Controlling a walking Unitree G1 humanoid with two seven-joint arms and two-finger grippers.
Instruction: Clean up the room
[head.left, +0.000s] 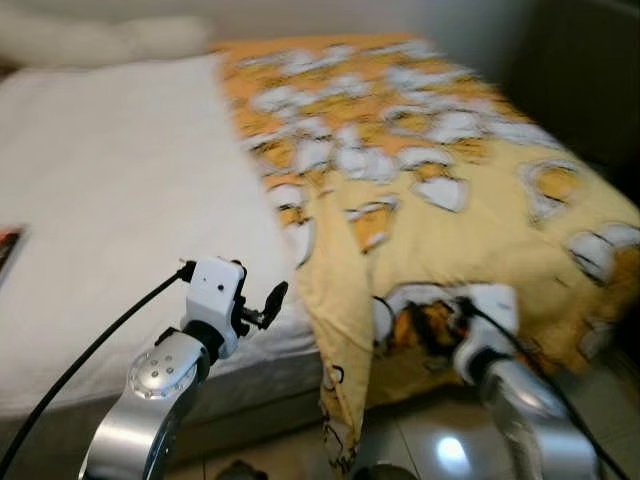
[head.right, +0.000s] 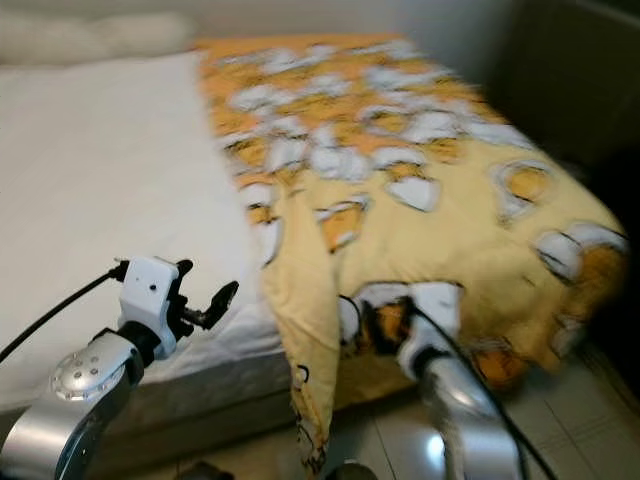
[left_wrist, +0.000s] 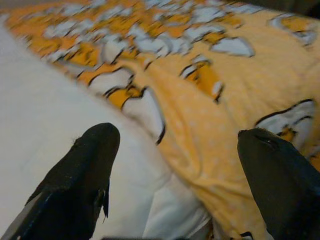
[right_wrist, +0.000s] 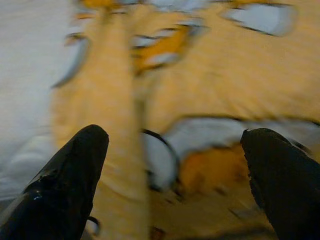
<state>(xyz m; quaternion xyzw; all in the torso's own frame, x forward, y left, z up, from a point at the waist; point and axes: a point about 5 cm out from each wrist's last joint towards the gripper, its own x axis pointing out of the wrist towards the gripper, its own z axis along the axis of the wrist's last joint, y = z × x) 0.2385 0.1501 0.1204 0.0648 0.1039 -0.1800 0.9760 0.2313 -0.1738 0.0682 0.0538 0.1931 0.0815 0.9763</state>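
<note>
A yellow blanket (head.left: 440, 180) with white and orange figures covers the right half of the bed and hangs over its near edge toward the floor. Its folded left border (left_wrist: 200, 135) lies on the white sheet (head.left: 120, 200). My left gripper (left_wrist: 175, 170) is open and hovers over the sheet just left of that border, also seen from the head (head.left: 268, 303). My right gripper (right_wrist: 175, 170) is open too, low at the bed's near edge, facing the hanging part of the blanket (right_wrist: 200, 100). Neither holds anything. The views are blurred.
White pillows (head.left: 100, 40) lie at the head of the bed. A small dark and red object (head.left: 8, 245) sits at the sheet's left edge. Glossy tiled floor (head.left: 440, 445) lies below the bed's near edge. Dark furniture (head.left: 590, 80) stands close on the right.
</note>
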